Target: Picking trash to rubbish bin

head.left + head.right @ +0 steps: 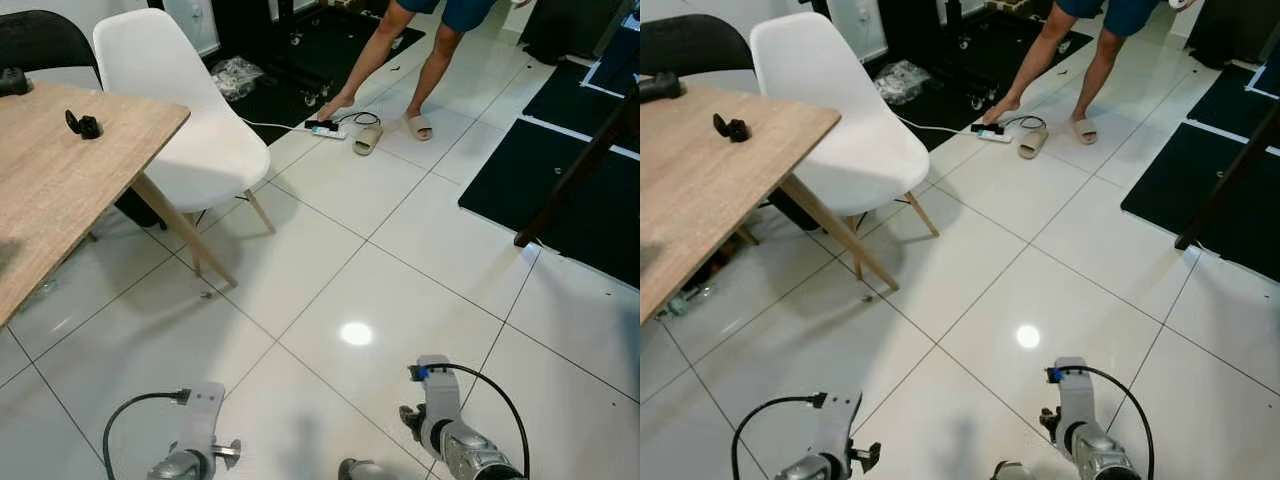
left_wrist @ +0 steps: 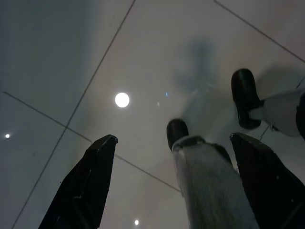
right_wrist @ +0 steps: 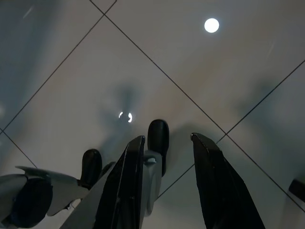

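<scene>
Both arms hanging idle while scanning; left gripper (image 2: 171,191) gaping wide, right gripper (image 3: 167,186) narrower, empty; likely trash — crumpled plastic (image 1: 236,75) lying on black mat's edge, beyond white chair (image 1: 190,120); bin unseen.

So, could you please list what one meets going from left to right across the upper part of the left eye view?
Light wooden table → white moulded plastic chair → white power strip on the floor → beige slipper lying loose → person's slippered foot.
</scene>
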Controlling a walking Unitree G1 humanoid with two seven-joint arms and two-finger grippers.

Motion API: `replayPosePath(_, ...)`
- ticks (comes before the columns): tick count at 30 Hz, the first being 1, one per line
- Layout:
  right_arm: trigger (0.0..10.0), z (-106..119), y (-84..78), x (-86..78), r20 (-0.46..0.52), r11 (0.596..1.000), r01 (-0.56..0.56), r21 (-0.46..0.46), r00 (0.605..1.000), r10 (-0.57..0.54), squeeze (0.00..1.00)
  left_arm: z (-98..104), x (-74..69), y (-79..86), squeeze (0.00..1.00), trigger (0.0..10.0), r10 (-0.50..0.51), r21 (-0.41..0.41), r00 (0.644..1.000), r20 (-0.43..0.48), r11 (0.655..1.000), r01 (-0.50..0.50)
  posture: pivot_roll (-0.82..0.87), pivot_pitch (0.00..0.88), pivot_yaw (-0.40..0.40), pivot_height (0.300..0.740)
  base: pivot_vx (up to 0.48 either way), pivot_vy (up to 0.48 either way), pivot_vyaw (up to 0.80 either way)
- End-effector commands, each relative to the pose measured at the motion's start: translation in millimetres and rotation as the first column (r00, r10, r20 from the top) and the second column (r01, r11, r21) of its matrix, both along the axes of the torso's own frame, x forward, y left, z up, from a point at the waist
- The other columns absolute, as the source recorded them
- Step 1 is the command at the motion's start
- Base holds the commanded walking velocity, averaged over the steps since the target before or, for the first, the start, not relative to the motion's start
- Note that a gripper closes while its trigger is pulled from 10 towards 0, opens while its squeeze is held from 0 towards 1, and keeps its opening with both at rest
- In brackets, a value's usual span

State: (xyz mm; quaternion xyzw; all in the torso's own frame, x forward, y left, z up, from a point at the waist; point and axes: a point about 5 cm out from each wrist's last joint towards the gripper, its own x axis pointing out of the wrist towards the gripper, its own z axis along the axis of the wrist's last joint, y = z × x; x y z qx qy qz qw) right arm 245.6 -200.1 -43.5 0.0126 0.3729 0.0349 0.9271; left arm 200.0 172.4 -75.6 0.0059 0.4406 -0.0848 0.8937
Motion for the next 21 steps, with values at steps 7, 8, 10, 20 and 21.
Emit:
replayPosePath(7, 10.0, -6.7, -4.3, -10.3, -0.033, 0.999, 0.032, 0.008, 0.999, -0.032, 0.00, -7.6, -14.7, 2.1, 0.00, 10.0, -0.010, 0.008, 0.998, -0.056, 1.000, 0.010, -0.12, 0.147, 0.029, 0.740, 0.000, 0.000, 0.00)
replayPosePath(8, 10.0, -6.8, -4.0, -10.4, -0.033, 0.999, 0.033, 0.009, 0.999, -0.033, 0.00, -7.1, -13.7, 2.3, 0.00, 10.0, -0.010, 0.008, 0.999, -0.054, 1.000, 0.010, -0.12, 0.149, 0.030, 0.740, 0.000, 0.000, 0.00)
replayPosePath(10, 10.0, -6.9, -3.5, -10.4, -0.033, 0.999, 0.033, 0.011, 0.999, -0.032, 0.00, -6.7, -12.8, 2.8, 0.00, 10.0, -0.011, 0.009, 0.999, -0.052, 1.000, 0.011, -0.13, 0.150, 0.032, 0.740, 0.000, 0.000, 0.00)
replayPosePath(20, 10.0, -8.3, -1.9, -12.4, -0.024, 0.997, 0.067, 0.033, 0.998, -0.066, 0.00, -4.7, -9.3, 4.3, 0.00, 10.0, -0.028, 0.013, 0.999, -0.045, 1.000, 0.029, -0.14, 0.159, 0.056, 0.740, 0.000, 0.000, 0.00)
replayPosePath(21, 10.0, -8.4, -1.3, -12.4, -0.023, 0.997, 0.068, 0.035, 0.997, -0.068, 0.00, -4.0, -8.1, 4.8, 0.00, 10.0, -0.031, 0.014, 0.999, -0.042, 0.999, 0.031, -0.14, 0.159, 0.057, 0.740, 0.000, 0.000, 0.00)
